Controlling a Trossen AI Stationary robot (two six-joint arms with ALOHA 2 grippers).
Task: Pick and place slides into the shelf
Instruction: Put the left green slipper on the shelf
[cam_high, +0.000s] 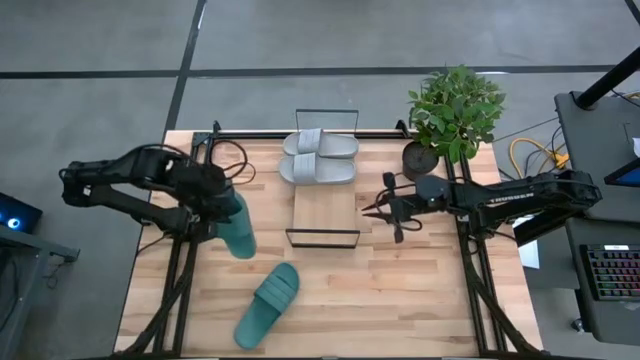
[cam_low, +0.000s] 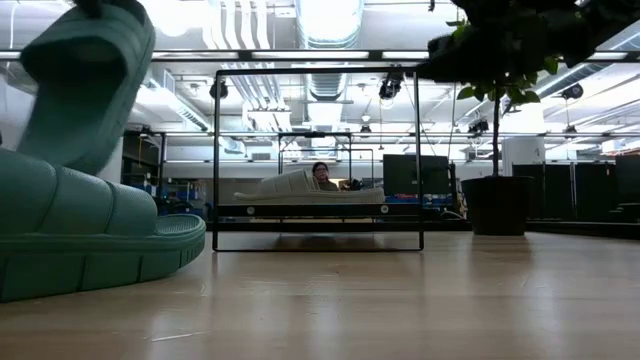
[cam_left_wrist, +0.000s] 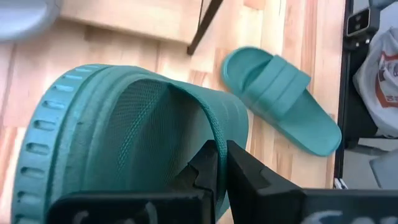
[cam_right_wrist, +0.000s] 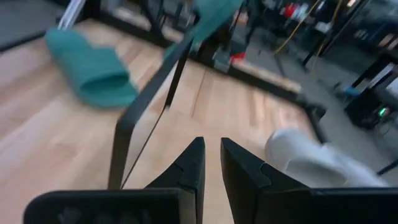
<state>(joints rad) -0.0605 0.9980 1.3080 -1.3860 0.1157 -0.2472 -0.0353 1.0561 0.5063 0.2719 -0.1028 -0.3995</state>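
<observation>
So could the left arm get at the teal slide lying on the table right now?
Probably not as things stand: the left gripper is shut on the other teal slide, so it has no free grasp. The path to the lying slide looks clear, with only bare table between.

overhead, table-level and two close wrist cameras, all sharing the shelf (cam_high: 324, 205) and teal slide (cam_high: 268, 304)

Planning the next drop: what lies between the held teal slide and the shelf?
Only bare tabletop between held teal slide and shelf, in the high view.
</observation>
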